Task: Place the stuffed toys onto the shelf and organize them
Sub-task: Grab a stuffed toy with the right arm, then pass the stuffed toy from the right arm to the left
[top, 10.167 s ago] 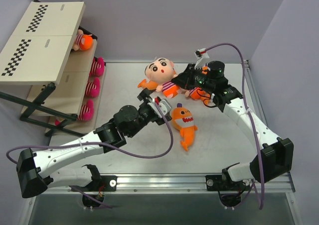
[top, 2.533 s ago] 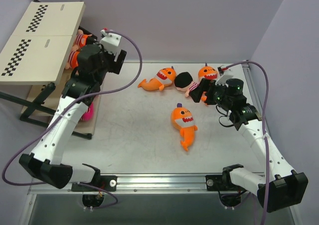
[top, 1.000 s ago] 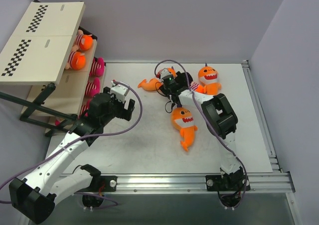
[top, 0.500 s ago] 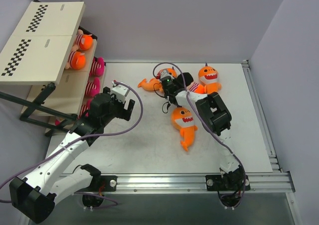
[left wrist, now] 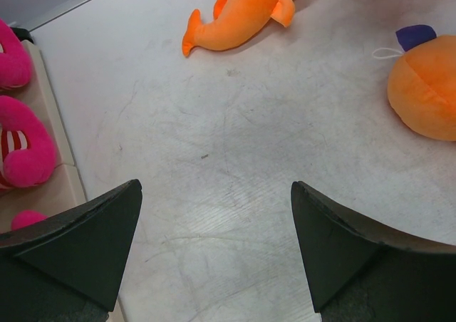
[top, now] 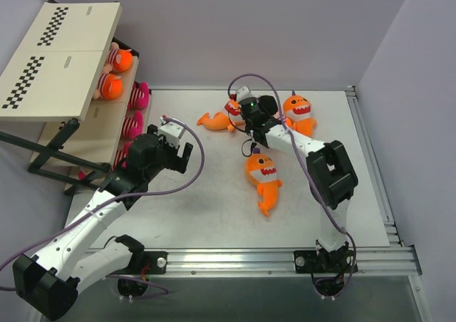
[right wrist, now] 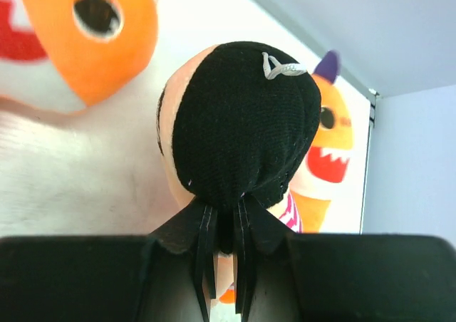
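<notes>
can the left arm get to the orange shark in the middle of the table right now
Probably yes: the left end effector is open above bare table, and nothing lies between it and the orange shark.

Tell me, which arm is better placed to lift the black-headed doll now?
The right. The right gripper is shut on the black-headed doll. The left gripper is open, holds nothing, and hangs over the table near the shelf, apart from the doll.
</notes>
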